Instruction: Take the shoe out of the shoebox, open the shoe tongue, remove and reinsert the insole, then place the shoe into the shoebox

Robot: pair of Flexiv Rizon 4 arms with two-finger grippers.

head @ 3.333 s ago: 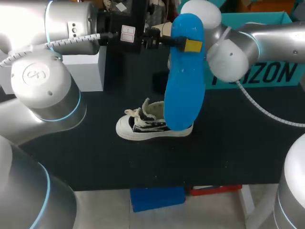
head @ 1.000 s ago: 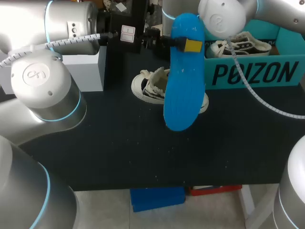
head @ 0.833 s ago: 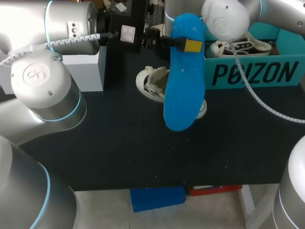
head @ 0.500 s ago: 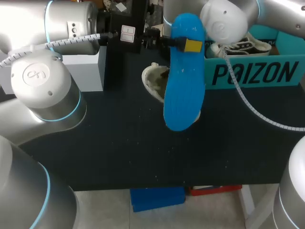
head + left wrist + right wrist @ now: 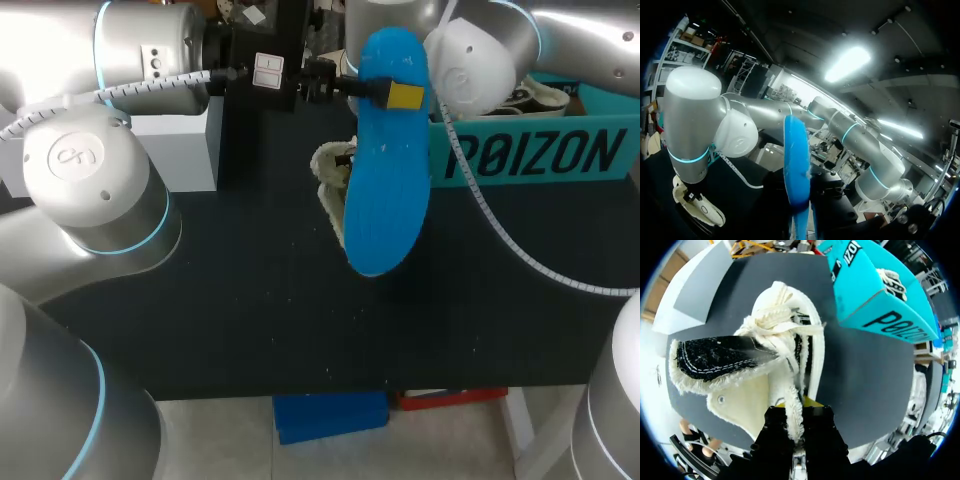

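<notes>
The blue insole [image 5: 384,190] is pinched, hanging, in the left gripper [image 5: 396,95] while the shoe [image 5: 780,340], near the shoebox [image 5: 530,152], is clamped at its collar rim by the right gripper [image 5: 795,405]; its opening should be squared to the insole's tip.

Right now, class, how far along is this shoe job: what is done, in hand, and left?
Done: shoe out of the shoebox, tongue open, insole removed. In hand: left gripper holds the insole, right gripper grips the shoe. Left: reinsert the insole and place the shoe into the shoebox.
</notes>
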